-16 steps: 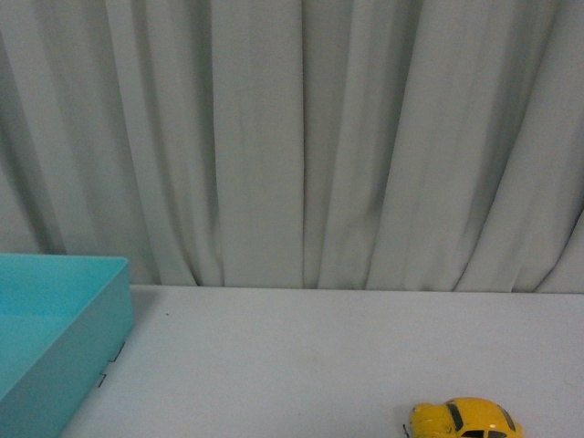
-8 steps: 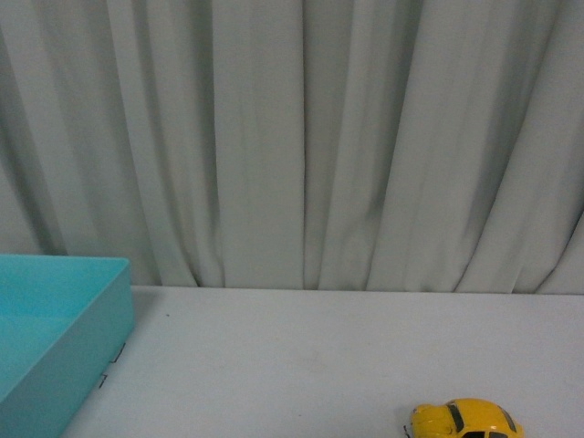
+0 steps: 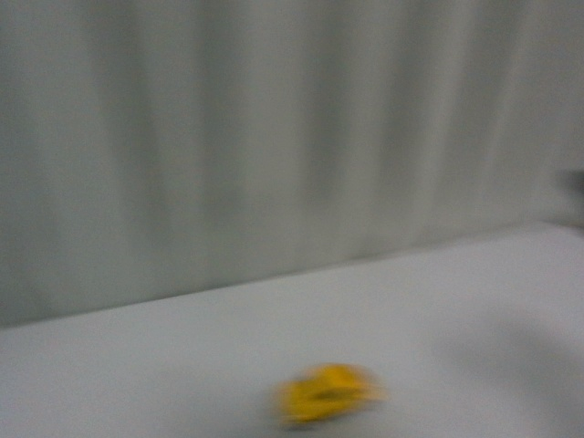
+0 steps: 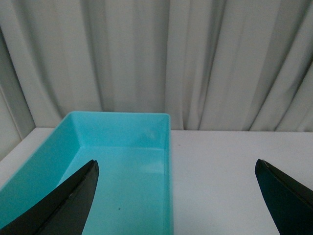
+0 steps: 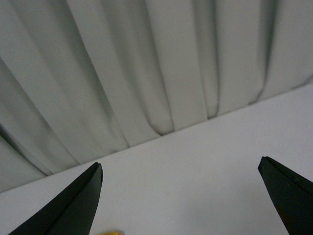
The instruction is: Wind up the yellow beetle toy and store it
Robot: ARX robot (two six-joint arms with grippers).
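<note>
The yellow beetle toy [image 3: 327,392] rests on the desk [image 3: 438,310] and is blurred. A sliver of it shows between the fingers of the right claw [image 5: 180,162] — spread wide, empty.

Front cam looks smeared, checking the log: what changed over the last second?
The front view swung, now blurred and tilted: the yellow beetle toy shows further left in frame, the teal bin gone from it. Nothing grasped: toy still on the table, left gripper and right gripper open.
</note>
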